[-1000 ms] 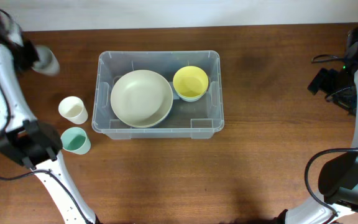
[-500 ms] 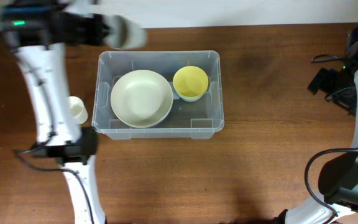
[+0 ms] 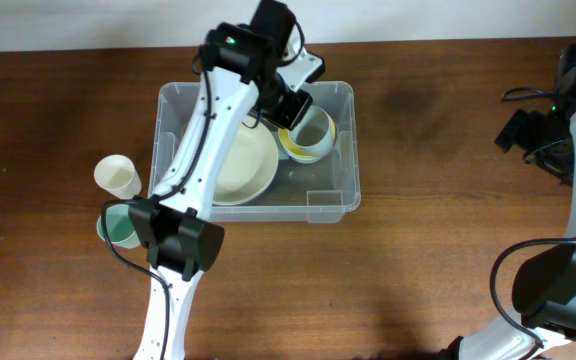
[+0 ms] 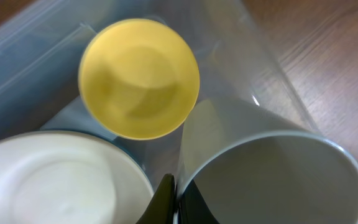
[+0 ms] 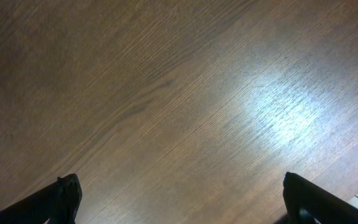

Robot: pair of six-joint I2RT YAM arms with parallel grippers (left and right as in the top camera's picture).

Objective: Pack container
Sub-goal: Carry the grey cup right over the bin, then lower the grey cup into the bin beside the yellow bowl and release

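The container is a clear plastic bin in the middle of the table. It holds a cream plate on the left and a yellow bowl on the right. My left gripper is shut on the rim of a grey cup and holds it over the yellow bowl's edge. In the left wrist view the fingers pinch the cup's wall, with the yellow bowl and plate below. My right gripper is open and empty over bare wood at the far right.
A cream cup and a teal cup stand on the table left of the container; my left arm partly covers the teal one. Cables and hardware sit at the table's right edge.
My left arm has swung from the far left of the table to the right with the grey cup, and now holds it over the container by the yellow bowl. The right arm has not moved.
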